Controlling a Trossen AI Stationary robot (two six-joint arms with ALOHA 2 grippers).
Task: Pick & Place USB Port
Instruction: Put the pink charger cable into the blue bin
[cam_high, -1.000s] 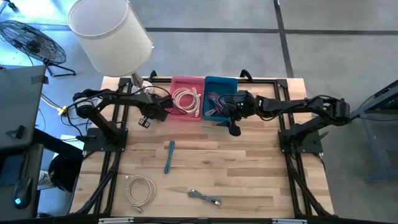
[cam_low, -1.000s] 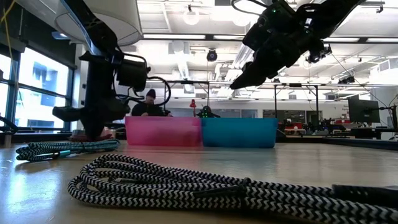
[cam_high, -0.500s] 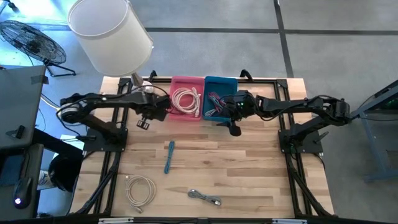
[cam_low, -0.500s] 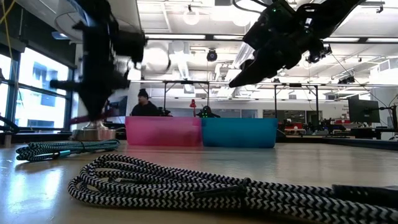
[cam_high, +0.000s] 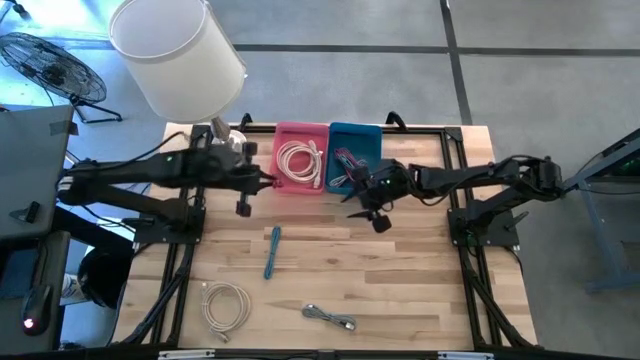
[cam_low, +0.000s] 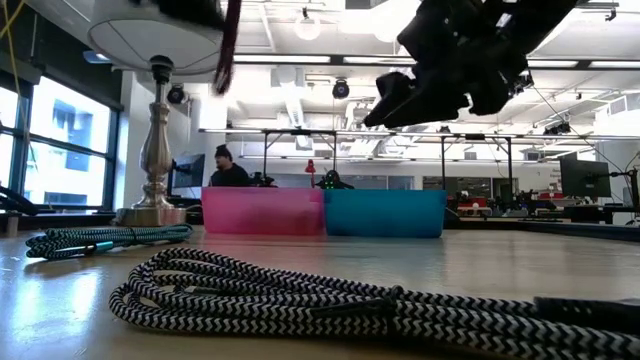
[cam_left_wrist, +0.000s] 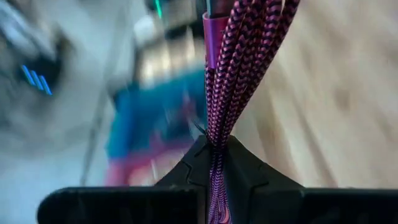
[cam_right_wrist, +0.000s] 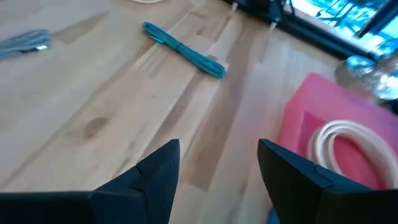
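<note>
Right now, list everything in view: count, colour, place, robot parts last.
Pink bin: one, pink, far middle of table, holds a white coiled cable.
Blue bin: one, blue, right of the pink bin, cables inside.
Teal cable: one, bundled, table middle.
White cable: one, coiled, near left.
Black-and-white braided cable: one, near middle.
Lamp: one, white shade, far left corner.
Table: one, light wood.
Person: one, in the room behind the bins.
Purple braided cable: one, in the left tool.
Left tool: shut on the cable, beside the pink bin.
Right tool: open, empty, by the blue bin.
</note>
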